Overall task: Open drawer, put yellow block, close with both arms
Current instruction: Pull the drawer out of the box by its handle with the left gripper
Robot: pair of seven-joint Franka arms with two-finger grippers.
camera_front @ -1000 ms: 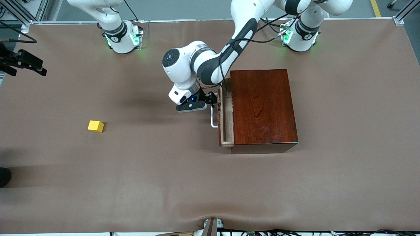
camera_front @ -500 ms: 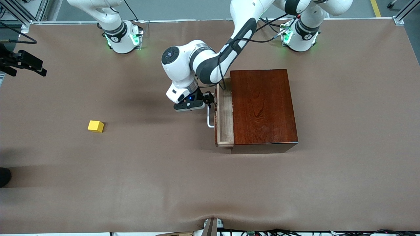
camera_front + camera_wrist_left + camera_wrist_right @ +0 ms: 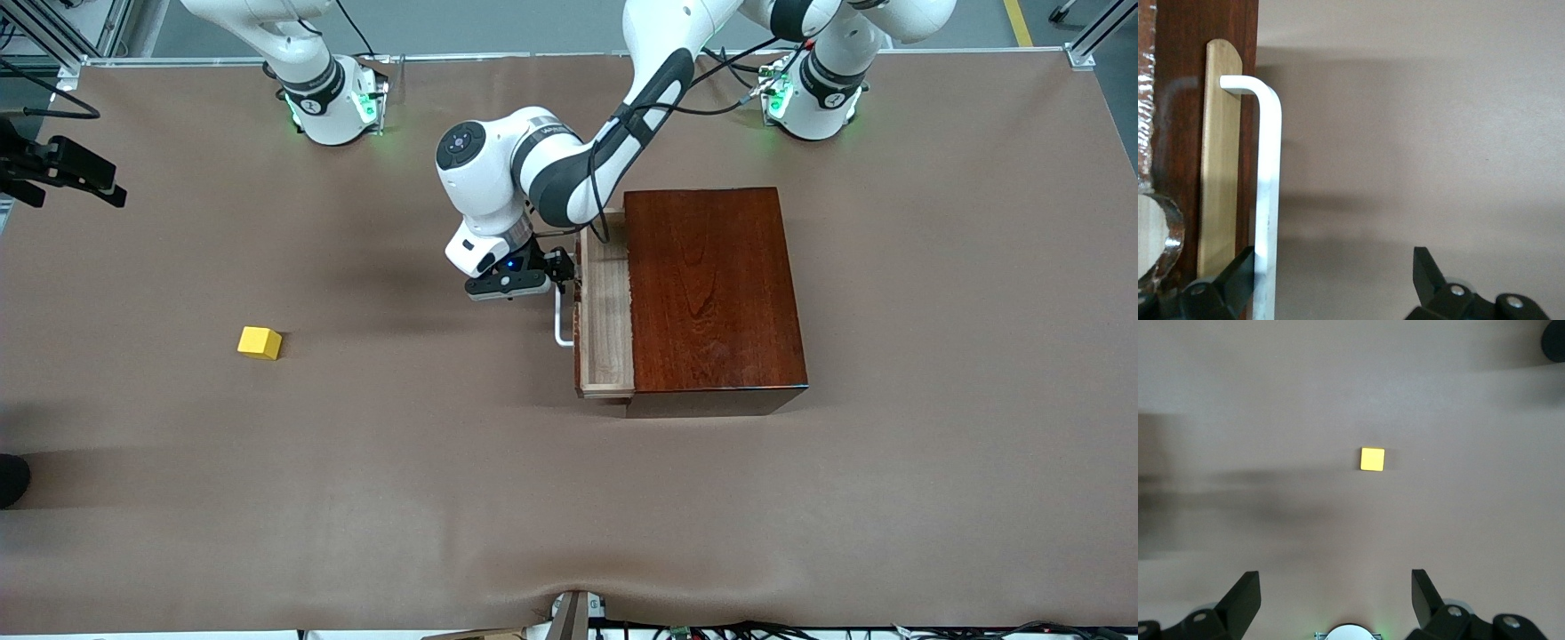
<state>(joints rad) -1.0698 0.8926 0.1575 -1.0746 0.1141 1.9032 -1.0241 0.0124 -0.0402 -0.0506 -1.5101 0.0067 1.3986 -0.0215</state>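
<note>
The dark mahogany box (image 3: 711,293) stands mid-table. Its drawer (image 3: 605,329) is partly out, with pale wood showing. The white handle (image 3: 560,322) faces the right arm's end of the table. My left gripper (image 3: 566,271) is at the handle and open. In the left wrist view the left gripper (image 3: 1333,257) has one finger (image 3: 1238,273) between the handle (image 3: 1268,193) and the drawer front (image 3: 1178,100). The yellow block (image 3: 260,342) lies on the table toward the right arm's end. My right gripper (image 3: 1335,577) waits open, high over the table, with the block (image 3: 1372,459) below it.
My black right gripper (image 3: 62,167) juts in at the right arm's end of the table. A dark object (image 3: 11,480) sits at that same edge, nearer the front camera. The right arm's base (image 3: 333,102) shows in its wrist view (image 3: 1348,633).
The drawer has slid farther out of the box toward the right arm's end. My left gripper has moved the same way with the handle. The block has not moved.
</note>
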